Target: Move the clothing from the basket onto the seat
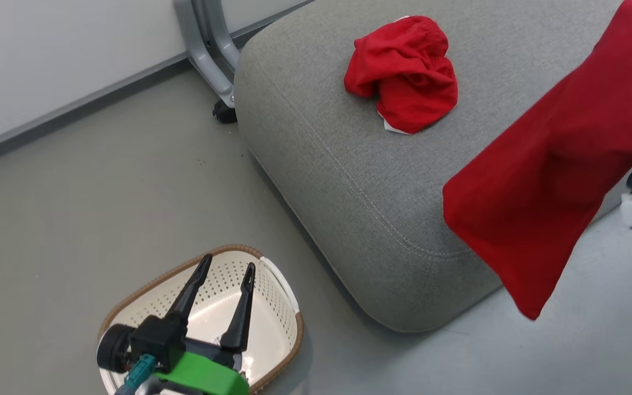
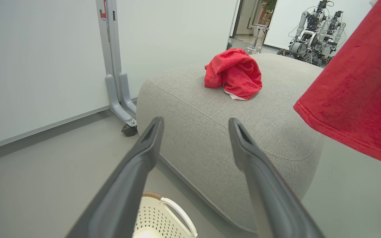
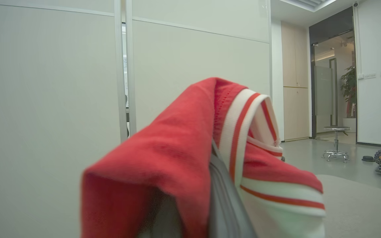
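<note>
Right gripper clamps a hanging bright red fabric garment at three o'clock, past the edge of the large grey woven seat cushion. Carry it inward beside the crumpled red garment at twelve before releasing. Left gripper gapes empty over the cream perforated basket at seven.

head above, wrists low, common seat

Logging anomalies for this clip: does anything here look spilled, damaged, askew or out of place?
Nothing stands out. One red garment lies crumpled on the grey seat, a second garment hangs lifted nearby, and the basket stands upright.
</note>
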Motion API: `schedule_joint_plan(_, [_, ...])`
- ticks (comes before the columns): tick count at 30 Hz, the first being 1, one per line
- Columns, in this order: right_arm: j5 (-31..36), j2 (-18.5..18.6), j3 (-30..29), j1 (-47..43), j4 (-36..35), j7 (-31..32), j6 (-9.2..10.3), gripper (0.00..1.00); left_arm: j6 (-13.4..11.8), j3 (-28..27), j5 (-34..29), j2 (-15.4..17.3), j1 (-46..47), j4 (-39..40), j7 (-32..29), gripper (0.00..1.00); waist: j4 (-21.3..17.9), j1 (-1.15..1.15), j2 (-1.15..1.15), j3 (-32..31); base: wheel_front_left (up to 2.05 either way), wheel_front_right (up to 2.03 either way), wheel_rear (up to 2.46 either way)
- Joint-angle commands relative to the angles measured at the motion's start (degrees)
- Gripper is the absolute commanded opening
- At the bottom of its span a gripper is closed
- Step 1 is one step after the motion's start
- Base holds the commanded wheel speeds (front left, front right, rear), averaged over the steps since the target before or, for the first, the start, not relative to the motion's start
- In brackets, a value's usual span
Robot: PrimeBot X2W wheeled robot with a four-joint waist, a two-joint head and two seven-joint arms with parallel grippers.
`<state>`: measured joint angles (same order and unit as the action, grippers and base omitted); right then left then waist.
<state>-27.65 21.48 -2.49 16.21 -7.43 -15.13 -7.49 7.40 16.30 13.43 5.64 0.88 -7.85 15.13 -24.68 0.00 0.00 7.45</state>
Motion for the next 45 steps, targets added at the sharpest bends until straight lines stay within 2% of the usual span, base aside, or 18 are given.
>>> schedule_joint_plan(1, [-0.39,0.75,-0.69,3.19,0.49,-0.02,0.00,0.00,0.14,0.75,-0.57,1.08,1.93,0.53,0.01,1.00,1.83,0.00,0.00,4.71,0.00,0.00,0.00])
schedule_joint_plan(11, [-5.05,5.05,-7.99,26.70,6.89,-0.02,0.00,0.00,0.14,5.29,-1.40,5.89,10.70,4.70,0.01,1.00,6.59,0.00,0.00,17.55,0.00,0.00,0.00])
schedule_joint_plan(18, [-5.27,9.42,-8.11,37.66,13.97,-0.02,0.00,0.00,0.14,5.91,-2.04,7.49,15.11,6.81,0.01,1.00,9.88,0.00,0.00,25.38,0.00,0.00,0.00])
schedule_joint_plan(25, [-5.61,9.06,-9.75,46.10,22.97,-0.02,0.00,0.00,0.14,5.64,-2.46,8.89,17.38,7.40,0.01,1.00,12.38,0.00,0.00,29.93,0.00,0.00,0.00])
schedule_joint_plan(33, [-1.36,8.55,-7.71,49.11,37.09,-0.02,0.00,0.00,0.14,5.97,-2.64,8.71,17.81,7.55,0.01,1.00,13.76,0.00,0.00,32.52,0.00,0.00,0.00])
schedule_joint_plan(39, [2.24,9.31,0.14,46.98,46.13,-0.02,0.00,0.00,0.14,5.72,-2.59,8.84,18.34,7.35,0.00,1.00,14.10,0.00,0.00,33.64,0.00,0.00,0.00])
schedule_joint_plan(45, [2.32,9.47,7.82,45.64,55.16,-0.02,0.01,0.00,0.14,5.23,-2.63,8.65,18.74,6.95,0.00,1.00,14.01,0.00,0.00,33.67,0.00,0.00,0.00])
